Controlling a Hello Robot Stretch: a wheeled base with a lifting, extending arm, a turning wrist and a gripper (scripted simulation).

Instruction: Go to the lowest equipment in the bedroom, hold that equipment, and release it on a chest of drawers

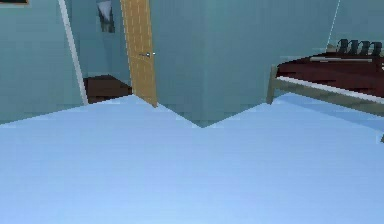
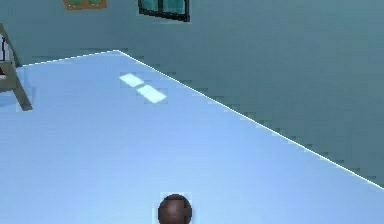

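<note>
- A dark brown ball [image 2: 174,209] lies on the pale blue floor [image 2: 120,140] at the arm side view's bottom edge.
- A bed [image 1: 335,78] stands at the forward view's right.
- The gripper's state cannot be told.

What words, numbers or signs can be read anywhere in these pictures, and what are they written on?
None: no readable text in either view.
Wooden door: no sign or number on it.
Framed picture at the top of the wall: cut off by the edge, no letters to make out.
Dark ball on the floor: no print to make out.
</note>
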